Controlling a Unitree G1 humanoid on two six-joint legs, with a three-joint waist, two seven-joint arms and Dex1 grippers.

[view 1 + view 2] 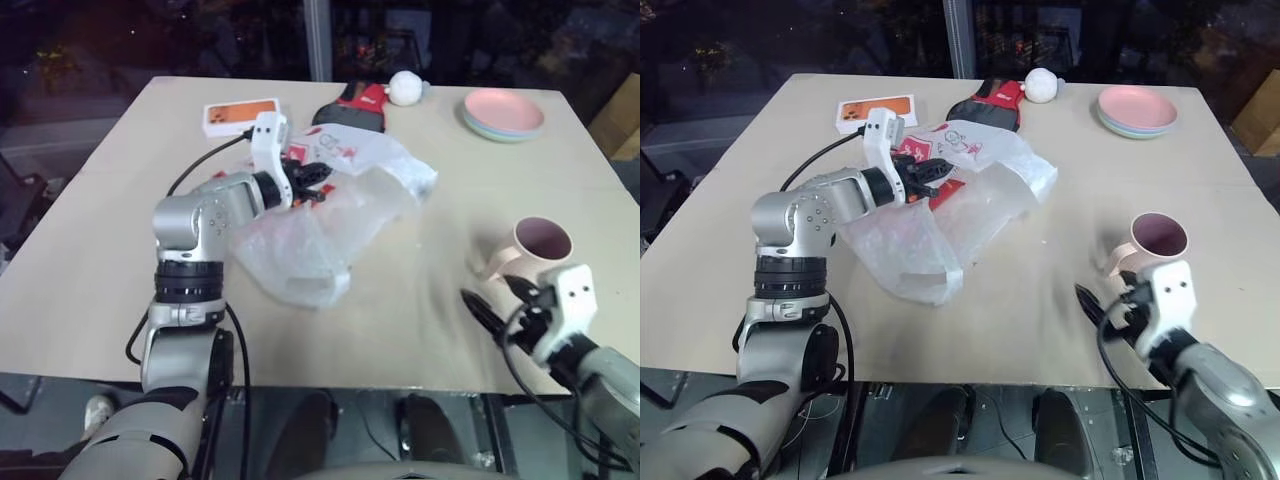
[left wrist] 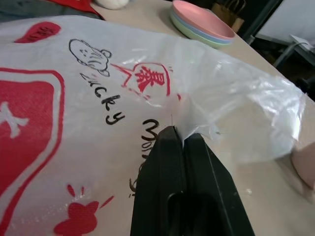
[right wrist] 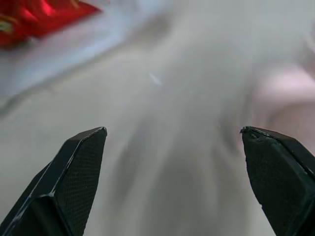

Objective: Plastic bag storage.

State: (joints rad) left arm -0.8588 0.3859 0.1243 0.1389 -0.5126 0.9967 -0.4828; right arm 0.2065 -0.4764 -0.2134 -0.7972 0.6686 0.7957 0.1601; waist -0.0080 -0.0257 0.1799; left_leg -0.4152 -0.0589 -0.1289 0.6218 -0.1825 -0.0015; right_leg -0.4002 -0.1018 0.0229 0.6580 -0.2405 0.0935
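Observation:
The plastic bag [image 1: 320, 225] is a crinkly translucent white film with red print, lying crumpled in the middle of the table. My left gripper [image 1: 312, 182] is shut on a fold of its upper part; in the left wrist view the black fingers [image 2: 170, 162] pinch the film beside the red square print, and the plastic bag [image 2: 74, 98] spreads behind them. My right gripper [image 1: 492, 295] hovers open near the table's front right edge, empty, close to a pink mug. In the right wrist view its fingertips [image 3: 81, 157] stand wide apart over bare tabletop.
A pink mug [image 1: 540, 243] stands at the right, just beyond my right gripper. Stacked pastel plates [image 1: 503, 113] sit at the back right. A red and black item [image 1: 352, 103], a white ball [image 1: 405, 87] and an orange and white box [image 1: 240, 116] lie behind the bag.

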